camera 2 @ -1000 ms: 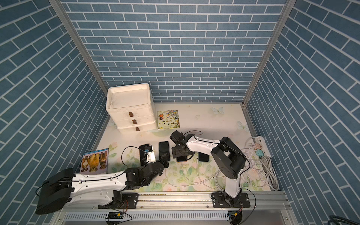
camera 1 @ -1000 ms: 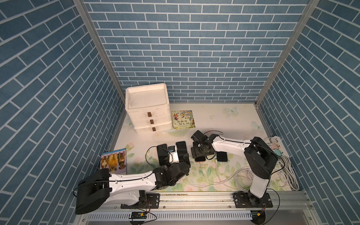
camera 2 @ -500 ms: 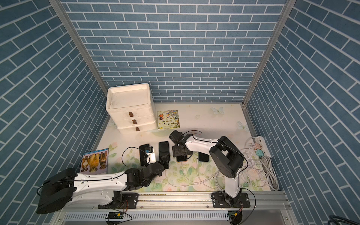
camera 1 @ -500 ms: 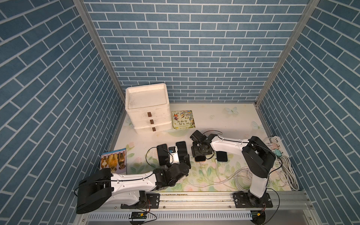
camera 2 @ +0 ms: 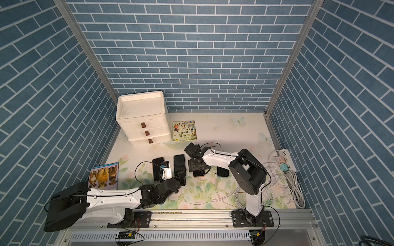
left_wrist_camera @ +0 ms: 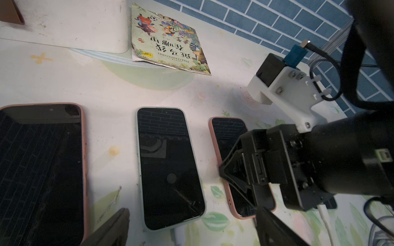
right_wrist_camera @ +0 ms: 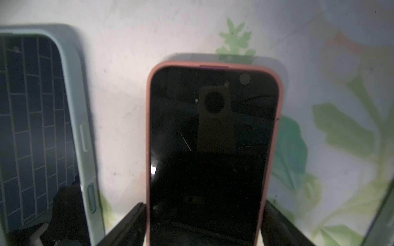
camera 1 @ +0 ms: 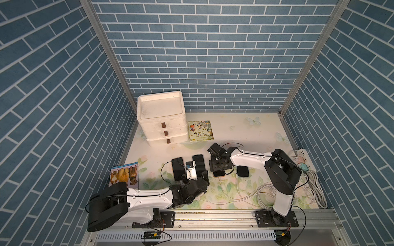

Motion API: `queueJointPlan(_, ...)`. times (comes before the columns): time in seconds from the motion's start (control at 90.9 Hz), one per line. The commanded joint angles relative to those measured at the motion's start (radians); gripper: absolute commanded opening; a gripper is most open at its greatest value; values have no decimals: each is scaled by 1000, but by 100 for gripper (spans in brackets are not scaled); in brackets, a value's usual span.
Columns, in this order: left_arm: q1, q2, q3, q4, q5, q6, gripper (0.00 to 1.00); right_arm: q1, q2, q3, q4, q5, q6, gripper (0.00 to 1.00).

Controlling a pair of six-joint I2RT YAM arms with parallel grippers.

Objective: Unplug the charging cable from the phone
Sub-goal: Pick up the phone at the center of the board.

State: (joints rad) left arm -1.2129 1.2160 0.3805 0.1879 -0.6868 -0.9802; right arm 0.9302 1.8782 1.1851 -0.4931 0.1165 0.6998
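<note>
Now: both grippers spread over the phone row

Seen in both top views, four phones lie in a row across mid-table. The right gripper (camera 1: 219, 170) stands over the salmon-cased phone (camera 1: 218, 174), hiding all but its near end. The left gripper (camera 1: 195, 176) hovers at the near end of the mint-cased phone (camera 1: 197, 161), just beside it. Bare table (camera 1: 245, 132) lies open behind the row up to the back wall. The drawer unit (camera 1: 160, 127) and picture book (camera 1: 200, 130) fill the back left corner, and a booklet (camera 1: 124, 176) lies at the left edge. White cables (camera 1: 261, 188) pile up near the right arm's base, beside the power strip (camera 1: 301, 158) at the right edge.

The left wrist view adds what the arm hides from above. The left gripper's fingers (left_wrist_camera: 115, 228) are far apart, the mint-cased phone's near end lies between them, and a white plug (left_wrist_camera: 179, 233) sits at that end. Narrow strips of bare table part the phones.

The right wrist view shows the salmon-cased phone's far end and dark screen. The right gripper's jaws are spread, with one of its fingers (right_wrist_camera: 128, 225) just beside each long edge; contact cannot be made out.
</note>
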Motion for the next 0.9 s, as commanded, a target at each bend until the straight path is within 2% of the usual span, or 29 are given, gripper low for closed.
queueJointPlan(0.0, 5, 3, -9, 7, 0, 0, 96, 17, 75, -15, -30, 19, 21, 93)
queueJointPlan(0.264, 4, -14, -17, 8, -7, 0, 96, 33, 111, -2, -67, 19, 52, 93)
queueJointPlan(0.616, 4, -29, -30, 9, -16, 6, 96, 31, 131, 0, -67, 34, 61, 75)
queueJointPlan(0.759, 5, -15, -34, 27, -12, 6, 96, 26, 110, -4, -56, 49, 63, 62)
queueJointPlan(0.891, 4, 3, -36, 61, -4, 20, 96, 26, 66, -27, -24, 82, 66, 46)
